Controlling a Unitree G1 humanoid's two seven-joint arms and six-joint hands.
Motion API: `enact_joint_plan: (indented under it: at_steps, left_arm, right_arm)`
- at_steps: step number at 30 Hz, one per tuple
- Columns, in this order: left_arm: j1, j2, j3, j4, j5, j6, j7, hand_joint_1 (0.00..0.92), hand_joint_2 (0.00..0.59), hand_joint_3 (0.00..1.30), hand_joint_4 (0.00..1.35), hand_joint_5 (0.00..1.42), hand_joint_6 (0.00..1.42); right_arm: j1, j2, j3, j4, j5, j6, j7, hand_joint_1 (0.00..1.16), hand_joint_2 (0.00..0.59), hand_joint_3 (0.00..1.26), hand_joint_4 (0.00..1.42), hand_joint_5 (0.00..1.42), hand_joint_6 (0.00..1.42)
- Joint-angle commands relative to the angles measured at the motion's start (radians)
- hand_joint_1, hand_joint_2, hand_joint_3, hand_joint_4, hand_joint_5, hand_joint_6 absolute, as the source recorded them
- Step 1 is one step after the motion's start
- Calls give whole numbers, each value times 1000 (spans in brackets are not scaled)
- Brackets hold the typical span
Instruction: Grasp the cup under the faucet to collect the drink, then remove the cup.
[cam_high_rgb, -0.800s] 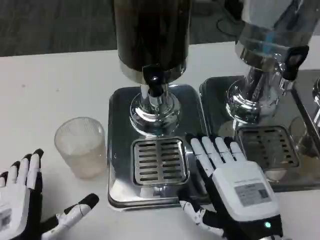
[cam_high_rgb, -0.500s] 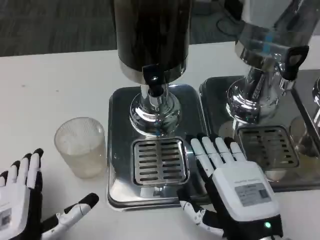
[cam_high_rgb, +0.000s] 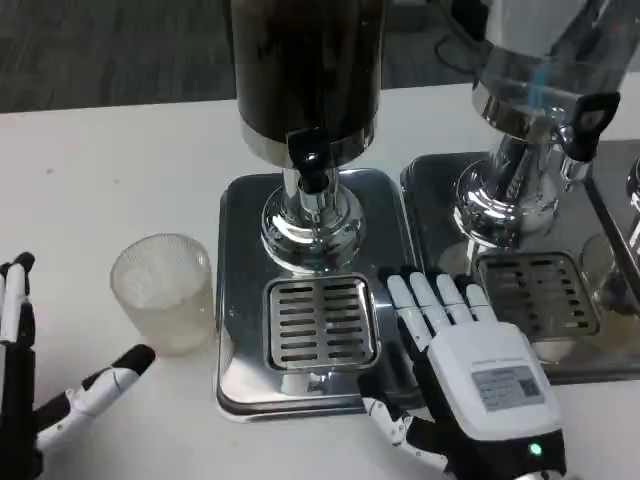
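At the far left the left hand was raised above the white table, its fingers spread apart and holding nothing, the thumb reaching out toward the cup but short of touching it. The cup stood upright on the table, just beside the left edge of the steel drip tray and not yet under the faucet. It looked like clear, ribbed thin plastic and appeared to hold nothing, so it was probably very light, easy to tip or push away, and liable to buckle under a hard squeeze; a gentle wrap around the middle of its wall, thumb on one side and fingers on the other, seemed the safest hold. The ribs might give some grip. Next came the dark-bodied dispenser above its slotted grate, where the cup would have to stand. The right hand rested palm down between the two trays, fingers together but extended, gripping nothing. Farther right stood a second dispenser.
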Motion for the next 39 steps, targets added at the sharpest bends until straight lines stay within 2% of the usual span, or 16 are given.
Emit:
enact_joint_plan:
  at_steps: [1,5,11,18,25,30,39]
  left_arm:
    - [-64,36,30,110,-39,-78,38,0,12,0,0,0,0]
    - [-119,56,20,186,-38,-158,82,0,10,0,0,0,0]
    - [-236,49,-14,382,-164,-301,-23,0,0,0,0,0,0]
    - [-319,55,-58,524,-166,-381,-40,43,0,0,0,0,0]
    - [-375,49,-100,595,-145,-390,-32,102,0,0,0,0,0]
    - [-405,42,-111,625,-144,-382,-12,166,5,0,0,60,32]
    - [-491,23,-119,758,-175,-426,-12,178,12,0,0,179,125]
  right_arm:
    - [14,25,11,-3,-15,22,-25,322,397,0,0,0,0]
    - [12,38,14,9,-16,34,-37,322,403,0,0,0,0]
    - [5,39,11,14,-12,41,-46,328,403,0,0,0,0]
    - [-2,39,11,20,-8,41,-48,333,403,0,0,0,4]
    - [-6,33,15,19,-11,40,-40,334,405,0,0,0,13]
    - [-2,31,14,15,-8,40,-40,329,409,0,0,0,16]
    - [11,36,14,5,-11,55,-42,323,410,0,0,0,26]
